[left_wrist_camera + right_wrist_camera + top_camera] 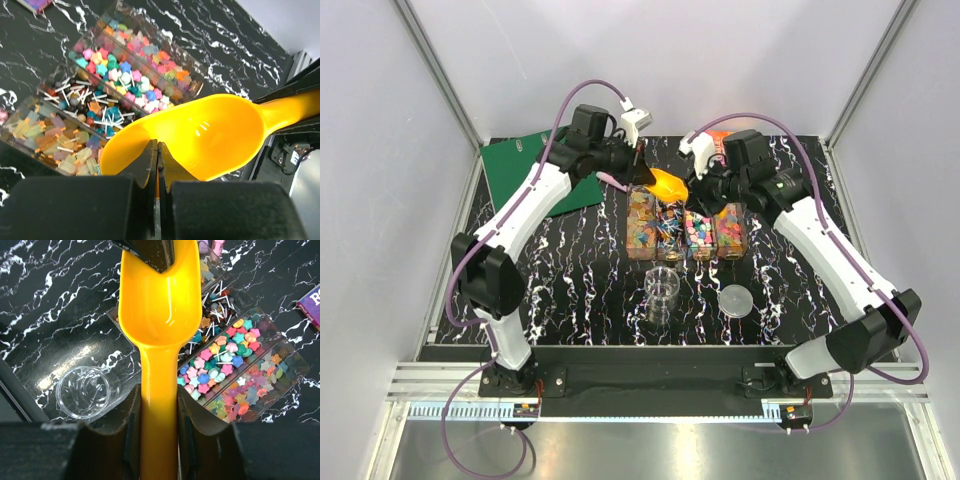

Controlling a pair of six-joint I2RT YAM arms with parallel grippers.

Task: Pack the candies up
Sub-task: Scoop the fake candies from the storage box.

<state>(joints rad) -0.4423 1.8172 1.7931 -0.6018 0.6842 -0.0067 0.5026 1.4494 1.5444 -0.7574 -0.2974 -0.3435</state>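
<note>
Nothing is packed yet. My right hand (159, 407) clamps the empty yellow scoop (157, 305) by its handle and my left hand (157, 150) pinches its lip above the candies (225, 360). The cup (82, 392) near them is empty.

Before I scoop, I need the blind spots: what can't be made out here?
Left wrist: whether the left gripper pinches the rim of the yellow scoop; its own fingers cover the contact.
Top external: single candies, too small.
Right wrist: purple item, cut by the right edge.
</note>
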